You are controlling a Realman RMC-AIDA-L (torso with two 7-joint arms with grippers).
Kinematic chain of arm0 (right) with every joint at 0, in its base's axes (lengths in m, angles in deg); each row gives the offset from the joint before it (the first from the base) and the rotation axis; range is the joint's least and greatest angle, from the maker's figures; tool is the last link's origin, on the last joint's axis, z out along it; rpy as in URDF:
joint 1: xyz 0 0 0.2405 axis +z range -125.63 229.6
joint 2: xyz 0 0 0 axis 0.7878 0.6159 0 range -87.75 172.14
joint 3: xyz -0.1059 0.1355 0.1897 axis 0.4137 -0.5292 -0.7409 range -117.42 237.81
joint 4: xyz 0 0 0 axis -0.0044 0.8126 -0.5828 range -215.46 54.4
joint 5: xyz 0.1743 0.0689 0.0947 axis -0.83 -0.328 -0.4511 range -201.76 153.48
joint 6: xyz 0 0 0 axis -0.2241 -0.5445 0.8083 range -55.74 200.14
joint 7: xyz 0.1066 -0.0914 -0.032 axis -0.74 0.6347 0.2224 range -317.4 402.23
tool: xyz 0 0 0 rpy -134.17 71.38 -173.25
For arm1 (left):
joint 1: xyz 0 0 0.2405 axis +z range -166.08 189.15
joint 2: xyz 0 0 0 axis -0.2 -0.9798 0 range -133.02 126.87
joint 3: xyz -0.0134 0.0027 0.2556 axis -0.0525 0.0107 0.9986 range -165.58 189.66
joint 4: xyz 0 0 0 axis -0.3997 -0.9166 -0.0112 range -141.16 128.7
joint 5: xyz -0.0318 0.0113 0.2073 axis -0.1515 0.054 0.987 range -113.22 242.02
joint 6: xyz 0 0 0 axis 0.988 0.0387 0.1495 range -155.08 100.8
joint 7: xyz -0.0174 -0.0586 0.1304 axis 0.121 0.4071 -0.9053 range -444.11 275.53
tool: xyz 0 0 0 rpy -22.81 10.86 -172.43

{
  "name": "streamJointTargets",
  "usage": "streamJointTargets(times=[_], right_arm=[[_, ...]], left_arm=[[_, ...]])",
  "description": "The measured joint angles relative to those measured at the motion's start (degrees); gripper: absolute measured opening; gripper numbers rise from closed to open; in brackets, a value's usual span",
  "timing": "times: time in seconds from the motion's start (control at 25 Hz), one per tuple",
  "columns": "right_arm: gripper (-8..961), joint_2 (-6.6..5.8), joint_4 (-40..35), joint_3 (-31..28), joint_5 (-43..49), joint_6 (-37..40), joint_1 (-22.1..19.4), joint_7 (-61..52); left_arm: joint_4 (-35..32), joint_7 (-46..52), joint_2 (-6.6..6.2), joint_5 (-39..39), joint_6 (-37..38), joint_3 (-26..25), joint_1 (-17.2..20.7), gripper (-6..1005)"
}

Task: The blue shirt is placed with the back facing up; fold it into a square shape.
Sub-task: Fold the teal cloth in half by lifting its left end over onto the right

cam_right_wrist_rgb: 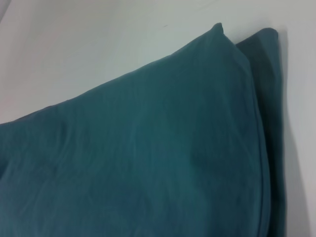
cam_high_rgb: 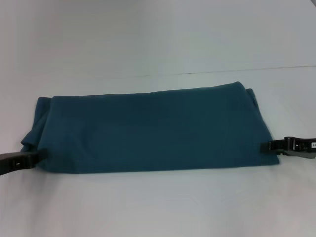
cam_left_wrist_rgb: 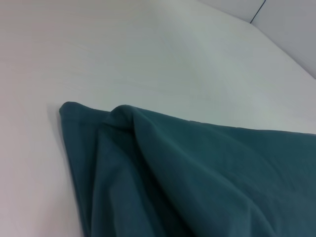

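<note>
Flanking one blue shirt (cam_high_rgb: 148, 131): left gripper (cam_high_rgb: 39, 155), right gripper (cam_high_rgb: 266, 146); grip state unclear.

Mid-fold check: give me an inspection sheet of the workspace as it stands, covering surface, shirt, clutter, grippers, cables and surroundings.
Surface: pale table, bare around the cloth; a thin seam line runs across it farther back.
Job's things: blue shirt lies folded into a wide rectangle, not yet a square; layers are offset at both ends; no lettering shows.
Clutter: nothing seen.
Grippers: left gripper is at the shirt's near left corner; right gripper is at its near right corner. Both are low, at table level.
Cables: nothing seen.
Surroundings: only the pale surface beyond the seam.
</note>
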Motion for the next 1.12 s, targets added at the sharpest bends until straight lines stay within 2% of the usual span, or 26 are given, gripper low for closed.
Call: streamJointTargets(times=[0.04,0.12,0.36,0.56,0.92,1.12], right_arm=[[703,0.04,0.0,0.0,0.0,0.0,0.0,0.0],[506,0.16,0.0,0.0,0.0,-0.1,0.0,0.1],[228,0.55,0.0,0.0,0.0,-0.2,-0.1,0.8],[32,0.9,0.0,-0.9,-1.4,-0.6,-0.6,2.5],[9,1.21,0.0,-1.8,-2.9,-1.0,-1.1,4.2],[8,1.07,-0.3,-3.7,-2.9,-1.0,-1.9,4.8]], left_arm=[[0.0,0.0,0.0,0.0,0.0,0.0,0.0,44],[0.0,0.0,0.0,0.0,0.0,0.0,-0.1,49],[0.0,0.0,0.0,0.0,0.0,0.0,-0.2,63],[0.0,-0.1,0.0,0.0,0.0,0.0,-0.2,74],[-0.3,-0.1,0.05,-0.1,0.3,-0.3,0.4,94],[-0.8,-0.1,0.09,-0.4,2.0,-2.4,1.2,106]])
